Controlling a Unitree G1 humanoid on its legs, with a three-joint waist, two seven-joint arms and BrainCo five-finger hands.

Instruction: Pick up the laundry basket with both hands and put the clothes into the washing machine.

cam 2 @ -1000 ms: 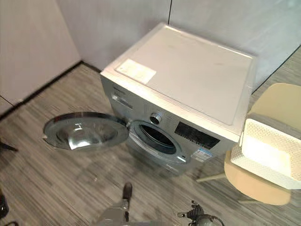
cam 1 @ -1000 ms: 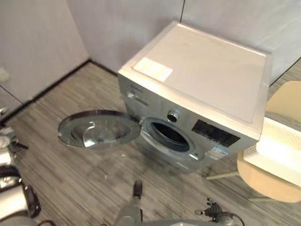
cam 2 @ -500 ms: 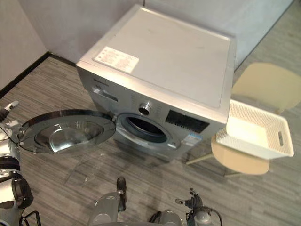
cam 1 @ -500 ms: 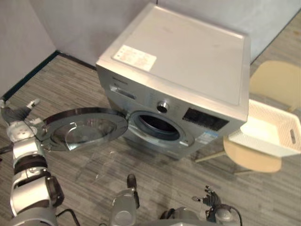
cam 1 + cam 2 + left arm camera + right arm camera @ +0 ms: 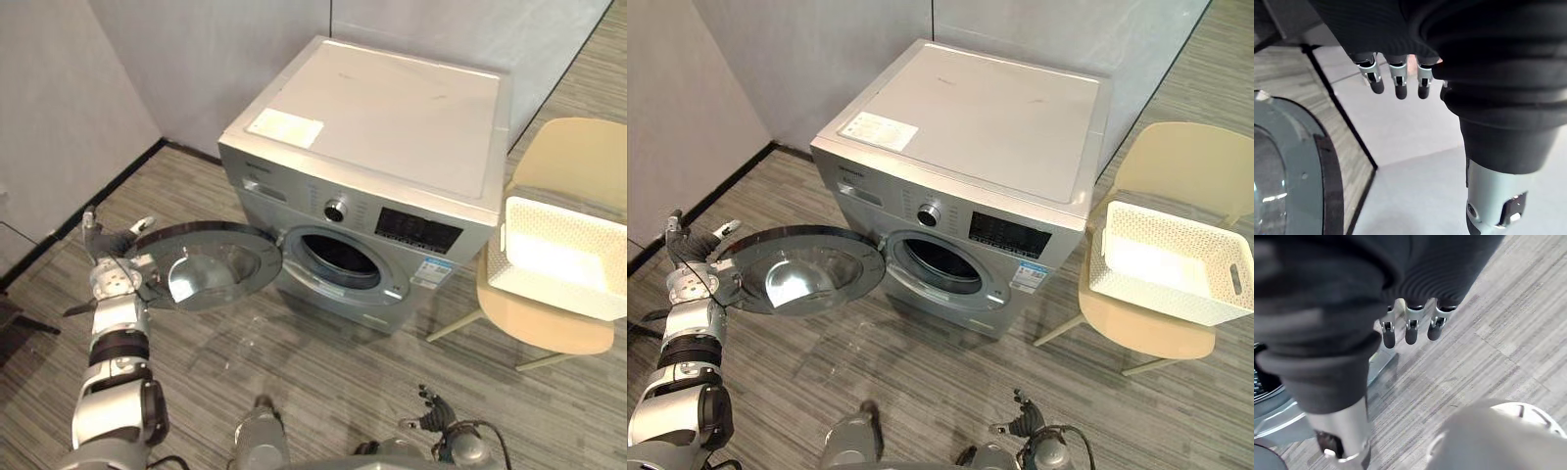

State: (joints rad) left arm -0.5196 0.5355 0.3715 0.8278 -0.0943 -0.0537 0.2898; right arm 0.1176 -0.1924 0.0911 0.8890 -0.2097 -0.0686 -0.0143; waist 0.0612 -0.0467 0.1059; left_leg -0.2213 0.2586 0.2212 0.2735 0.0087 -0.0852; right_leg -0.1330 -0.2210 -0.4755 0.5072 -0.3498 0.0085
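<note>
Washing machine (image 5: 392, 176) stands against the far wall, round door (image 5: 211, 264) swung fully out to the left and lying wide, drum opening (image 5: 341, 262) clear and dark.

Left hand (image 5: 110, 257) is raised at the door's outer left edge, fingers (image 5: 1397, 81) straight and loosely spread, gripping nothing; whether they touch the door rim I cannot tell. Judgement: it is placed there to keep the door wide so the mouth is free for loading.

Right hand (image 5: 1019, 426) hangs low near the floor, fingers (image 5: 1411, 330) relaxed, empty.

White laundry basket (image 5: 1171, 259) sits on the beige chair (image 5: 1176, 176) right of the machine, well apart from both hands. Contents not clearly readable.

The chair's legs lie beneath the seat, below the basket.
</note>
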